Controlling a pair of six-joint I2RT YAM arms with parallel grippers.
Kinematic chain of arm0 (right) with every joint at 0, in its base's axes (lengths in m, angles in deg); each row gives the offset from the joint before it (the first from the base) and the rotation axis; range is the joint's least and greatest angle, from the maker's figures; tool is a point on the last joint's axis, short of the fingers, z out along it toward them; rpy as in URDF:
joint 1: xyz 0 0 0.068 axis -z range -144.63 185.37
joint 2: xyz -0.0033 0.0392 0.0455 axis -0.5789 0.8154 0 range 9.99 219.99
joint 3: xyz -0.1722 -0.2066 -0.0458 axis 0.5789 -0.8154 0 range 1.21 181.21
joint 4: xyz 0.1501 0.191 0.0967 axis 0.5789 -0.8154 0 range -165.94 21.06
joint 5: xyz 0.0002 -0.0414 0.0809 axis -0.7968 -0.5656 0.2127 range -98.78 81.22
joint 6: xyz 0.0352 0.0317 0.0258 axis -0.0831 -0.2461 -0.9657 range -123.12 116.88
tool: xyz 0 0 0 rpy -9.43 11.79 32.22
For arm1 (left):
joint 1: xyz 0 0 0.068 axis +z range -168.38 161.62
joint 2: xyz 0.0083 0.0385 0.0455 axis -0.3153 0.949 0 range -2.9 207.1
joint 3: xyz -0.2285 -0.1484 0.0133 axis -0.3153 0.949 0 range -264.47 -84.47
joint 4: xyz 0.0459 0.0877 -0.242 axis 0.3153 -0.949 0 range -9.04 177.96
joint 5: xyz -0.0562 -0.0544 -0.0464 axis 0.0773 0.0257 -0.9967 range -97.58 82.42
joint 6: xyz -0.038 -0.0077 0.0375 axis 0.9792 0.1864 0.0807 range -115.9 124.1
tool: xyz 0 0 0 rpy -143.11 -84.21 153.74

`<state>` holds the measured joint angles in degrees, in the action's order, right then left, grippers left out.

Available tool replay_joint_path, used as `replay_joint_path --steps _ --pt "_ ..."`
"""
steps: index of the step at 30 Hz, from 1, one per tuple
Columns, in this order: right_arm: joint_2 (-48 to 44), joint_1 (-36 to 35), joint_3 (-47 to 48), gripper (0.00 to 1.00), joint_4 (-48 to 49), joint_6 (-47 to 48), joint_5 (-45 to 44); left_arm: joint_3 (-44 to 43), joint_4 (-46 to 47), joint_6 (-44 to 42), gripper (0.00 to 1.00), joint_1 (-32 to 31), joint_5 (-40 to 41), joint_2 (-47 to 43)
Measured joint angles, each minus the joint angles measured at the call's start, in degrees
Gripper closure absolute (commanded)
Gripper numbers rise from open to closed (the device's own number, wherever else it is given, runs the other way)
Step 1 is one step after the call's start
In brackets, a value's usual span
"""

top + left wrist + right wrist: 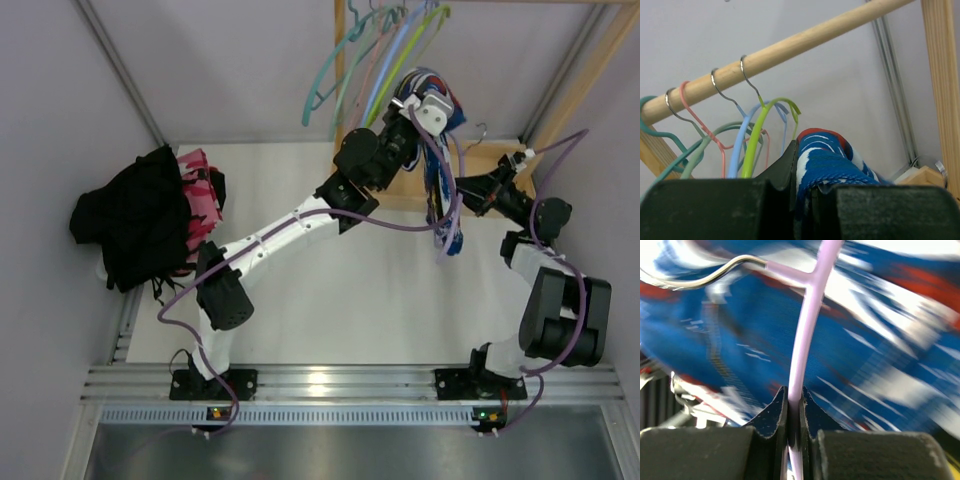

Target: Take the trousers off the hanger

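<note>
We hold trousers and hanger.
Our left gripper (pixel 802 182) clamps the blue-and-white trousers (pixel 832 160) below the rail (pixel 790 47); our right gripper (pixel 794 407) pinches the lilac hanger (pixel 807 325). The black pair (pixel 135 215) and camouflage pair (pixel 200 185) lie far left.

The left arm (pixel 290 225) climbs from its base at lower left, bends at the elbow left of centre, then stretches diagonally to upper centre. There the left end effector (pixel 802 175) is pinched on the blue-and-white trousers (pixel 825 160). The right arm (pixel 560 310) is folded tight at lower right, forearm reaching leftward. The right end effector (pixel 794 399) is clamped on a lilac hanger (pixel 807 325).
</note>
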<state>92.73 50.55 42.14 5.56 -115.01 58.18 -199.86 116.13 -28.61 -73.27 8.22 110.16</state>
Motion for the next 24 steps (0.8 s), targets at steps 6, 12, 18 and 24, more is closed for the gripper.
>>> replay_joint_path --steps 6,12,18,24 --pt "-2.25 1.46 -2.25 1.00 -11.02 7.76 0.81 -6.10 0.57 0.74 1.00 0.09 -0.59 0.00" --pt "-6.05 2.14 -0.15 1.00 -30.10 24.98 0.83 -11.39 7.41 2.86 1.00 0.59 -0.92 -2.01" --pt "-6.05 2.23 0.37 1.00 -36.54 30.47 0.70 -5.46 8.48 6.40 1.00 0.59 0.26 -8.55" --pt "-6.05 2.25 0.46 1.00 -39.28 32.74 0.61 12.68 2.82 14.91 1.00 0.96 -1.70 -21.16"
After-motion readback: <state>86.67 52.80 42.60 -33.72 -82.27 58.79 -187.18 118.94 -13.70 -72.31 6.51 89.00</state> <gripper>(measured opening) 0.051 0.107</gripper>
